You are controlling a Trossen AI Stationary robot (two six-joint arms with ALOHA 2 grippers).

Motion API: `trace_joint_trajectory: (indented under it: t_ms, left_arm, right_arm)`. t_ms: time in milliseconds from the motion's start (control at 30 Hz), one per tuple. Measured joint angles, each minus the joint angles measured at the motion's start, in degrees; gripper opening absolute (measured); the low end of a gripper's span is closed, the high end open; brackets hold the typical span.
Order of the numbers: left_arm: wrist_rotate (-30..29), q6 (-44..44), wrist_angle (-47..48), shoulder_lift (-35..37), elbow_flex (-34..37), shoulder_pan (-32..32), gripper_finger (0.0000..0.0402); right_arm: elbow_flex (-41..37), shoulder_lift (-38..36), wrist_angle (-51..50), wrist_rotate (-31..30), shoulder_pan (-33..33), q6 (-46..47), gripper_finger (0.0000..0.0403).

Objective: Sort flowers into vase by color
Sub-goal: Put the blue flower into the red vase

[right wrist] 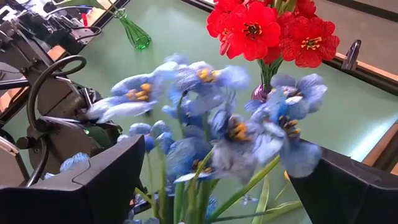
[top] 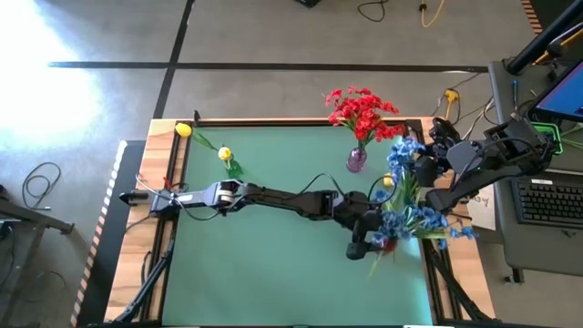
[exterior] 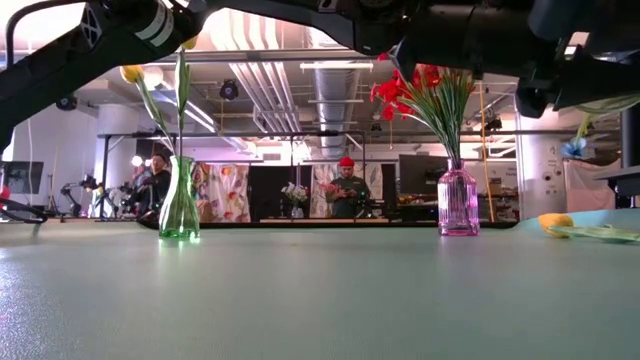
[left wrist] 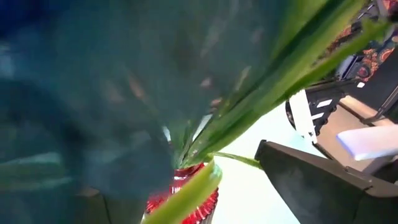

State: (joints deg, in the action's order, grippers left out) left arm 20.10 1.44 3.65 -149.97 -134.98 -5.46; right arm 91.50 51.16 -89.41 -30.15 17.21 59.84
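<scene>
From above, the green-topped counter [top: 273, 237] carries a pink glass vase [top: 356, 160] near its far edge, packed with red clustered flowers [top: 362, 111]. Toward the far left corner a green glass vase [top: 233, 168] holds two yellow tulip-like flowers [top: 224, 154], one of them leaning out over the counter's edge. The left arm reaches across to the right side, its left gripper [top: 363, 244] low beside a bunch of small blue flowers [top: 407, 187]; from here I cannot tell how its fingers stand. The right gripper [top: 428, 162] sits at the far right edge next to the blue blooms. Another yellow flower [top: 387, 182] lies on the counter among them.

From counter height, the green vase [exterior: 179, 205] stands left with its two yellow flowers [exterior: 132, 73] on tall stems, and the pink vase [exterior: 458, 204] stands right with the red blooms [exterior: 420, 85] fanned out. A yellow flower [exterior: 555, 222] lies flat at the far right. Two people [exterior: 345, 190] stand in the room beyond.

The left wrist camera is pressed up against green stems [left wrist: 280, 93] and something red below; the fingers are apart, one of them partly hidden.

In the right wrist view, the right gripper's fingers [right wrist: 106, 180] are spread wide on either side of the blue flowers [right wrist: 230, 130], not visibly clamped on the stems. The red flowers [right wrist: 267, 31] rise behind, and the green vase [right wrist: 135, 34] stands far off.
</scene>
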Motion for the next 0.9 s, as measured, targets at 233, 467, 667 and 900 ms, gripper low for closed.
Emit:
trace_joint_trajectory:
  t_ms: [233, 467, 667, 900]
  left_arm:
    - [-0.02, 0.39, 0.75, 0.49, 0.00, 0.14, 0.0316]
    - [-0.12, -0.02, 1.43, 0.92, 0.00, -0.10, 0.0316]
    - [-0.35, -1.93, 3.67, 1.28, 0.00, 0.06, 0.0316]
    - [-0.33, -1.97, 5.12, 2.44, 0.00, 0.12, 0.0316]
  right_arm:
    - [0.00, 0.00, 0.07, -0.07, 0.00, -0.09, 0.0364]
    - [0.00, 0.00, 0.13, -0.34, 0.00, -0.55, 0.0364]
    - [0.00, 0.00, 0.13, -0.60, 0.00, -0.55, 0.0364]
    - [0.00, 0.47, 0.15, -1.12, 0.00, -0.82, 0.0364]
